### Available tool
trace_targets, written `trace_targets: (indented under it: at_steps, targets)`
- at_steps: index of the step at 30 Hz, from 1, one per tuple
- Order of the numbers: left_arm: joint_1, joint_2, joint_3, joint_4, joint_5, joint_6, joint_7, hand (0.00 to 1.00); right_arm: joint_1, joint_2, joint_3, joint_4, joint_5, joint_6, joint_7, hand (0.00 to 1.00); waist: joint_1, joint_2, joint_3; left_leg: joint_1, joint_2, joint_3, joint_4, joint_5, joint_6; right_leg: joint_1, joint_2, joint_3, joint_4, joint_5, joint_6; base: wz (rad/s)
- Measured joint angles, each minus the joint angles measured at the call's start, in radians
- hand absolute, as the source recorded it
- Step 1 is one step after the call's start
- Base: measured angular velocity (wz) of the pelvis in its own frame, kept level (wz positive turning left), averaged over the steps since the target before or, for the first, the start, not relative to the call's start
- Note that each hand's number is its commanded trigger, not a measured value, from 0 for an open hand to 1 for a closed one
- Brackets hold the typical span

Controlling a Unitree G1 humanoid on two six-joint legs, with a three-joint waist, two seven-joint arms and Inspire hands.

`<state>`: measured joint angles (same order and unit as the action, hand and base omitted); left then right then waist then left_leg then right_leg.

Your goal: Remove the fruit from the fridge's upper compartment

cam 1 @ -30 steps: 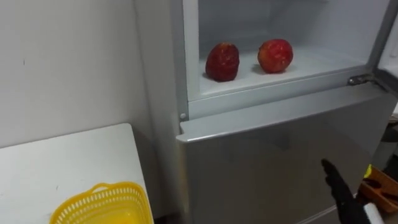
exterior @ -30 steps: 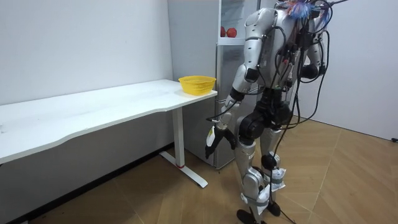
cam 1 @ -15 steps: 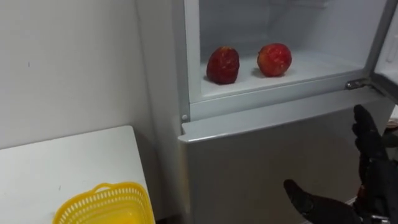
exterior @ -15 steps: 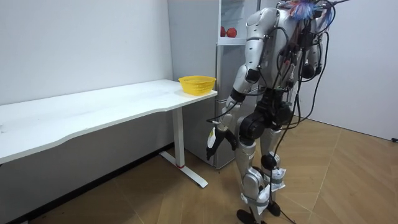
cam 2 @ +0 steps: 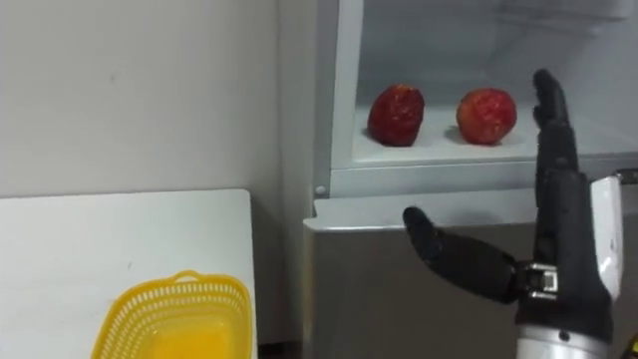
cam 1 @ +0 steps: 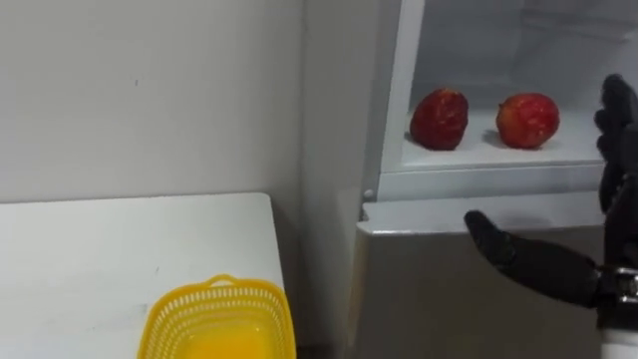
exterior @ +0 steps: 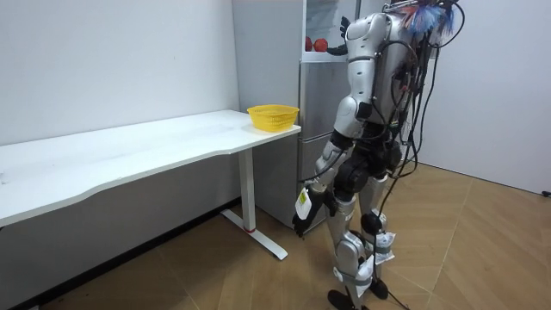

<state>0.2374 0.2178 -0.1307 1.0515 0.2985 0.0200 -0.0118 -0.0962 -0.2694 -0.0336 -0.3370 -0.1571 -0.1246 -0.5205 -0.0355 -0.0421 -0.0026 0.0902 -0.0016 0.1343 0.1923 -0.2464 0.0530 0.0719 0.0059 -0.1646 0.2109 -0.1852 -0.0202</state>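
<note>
A yellow basket (cam 1: 217, 321) is noted on the white table (cam 1: 90, 259), left of the fridge (cam 1: 419, 289). On the open upper shelf (cam 1: 483, 148) 2 roundish red fruits are set apart: a darker fruit (cam 1: 439, 118), then a brighter fruit (cam 1: 527, 120). The right hand (cam 2: 563, 239) is held upright just right of the brighter fruit, fingers straight, thumb spread, nothing grasped. That fruit is judged nearer, with only the compartment's front lip (cam 1: 478, 182) between. The left hand (exterior: 308, 205) is seen low by the thigh.
</note>
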Motion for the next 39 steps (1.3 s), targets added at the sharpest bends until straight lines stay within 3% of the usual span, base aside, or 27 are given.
trace_targets:
  at_steps: [3, 7, 16, 20, 23, 31, 39]
  targets:
    - [0.009, -0.003, 0.000, 0.012, -0.001, 0.008, -0.001, 0.00, -0.073, -0.019, -0.001, 0.057, -0.002, -0.006, -0.022, 0.00, 0.016, -0.009, 0.0082, 0.000, -0.001, -0.008, 0.010, 0.000, 0.000, 0.014, -0.002, -0.016, -0.014, 0.000, 0.000, 0.10]
    - [0.007, -0.008, 0.003, 0.013, -0.001, 0.010, -0.027, 0.00, -0.163, -0.039, -0.006, 0.141, 0.000, -0.006, -0.022, 0.00, 0.027, -0.011, 0.0069, -0.010, -0.005, -0.029, 0.012, 0.001, -0.001, 0.016, -0.005, -0.034, -0.022, 0.000, 0.000, 0.14]
    - [-0.001, -0.007, 0.011, 0.007, 0.011, 0.025, -0.042, 0.00, -0.227, -0.056, -0.010, 0.150, 0.004, -0.006, -0.038, 0.00, 0.061, -0.024, 0.0052, -0.012, -0.011, -0.066, 0.013, 0.010, -0.003, 0.027, -0.010, -0.067, -0.026, 0.000, 0.001, 0.12]
    - [-0.008, 0.003, 0.011, 0.007, 0.025, 0.025, -0.042, 0.00, -0.304, -0.080, -0.014, 0.266, 0.009, -0.008, -0.066, 0.00, 0.063, -0.041, 0.0047, -0.012, -0.013, -0.080, 0.021, 0.011, -0.003, 0.037, -0.016, -0.086, -0.025, -0.001, 0.001, 0.10]
    - [-0.012, 0.008, 0.012, 0.007, 0.030, 0.025, -0.040, 0.00, -0.363, -0.104, -0.021, 0.376, 0.043, -0.005, -0.066, 0.00, 0.070, -0.049, 0.0090, -0.010, -0.014, -0.086, 0.024, 0.011, -0.003, 0.045, -0.016, -0.086, -0.025, -0.001, 0.001, 0.06]
    - [-0.014, 0.009, 0.018, 0.006, 0.030, 0.027, -0.047, 0.00, -0.406, -0.165, -0.021, 0.477, 0.058, -0.006, -0.064, 0.00, 0.077, -0.057, 0.0043, -0.029, -0.015, -0.108, 0.040, 0.011, -0.004, 0.043, -0.021, -0.113, -0.025, 0.000, 0.001, 0.10]
    - [-0.006, 0.010, 0.086, -0.036, 0.050, 0.045, -0.090, 0.00, -0.499, -0.190, -0.026, 0.582, 0.066, 0.024, 0.003, 0.00, 0.074, -0.060, -0.0006, -0.045, -0.013, -0.114, 0.048, 0.016, -0.008, 0.029, -0.021, -0.125, -0.025, 0.001, -0.001, 0.02]
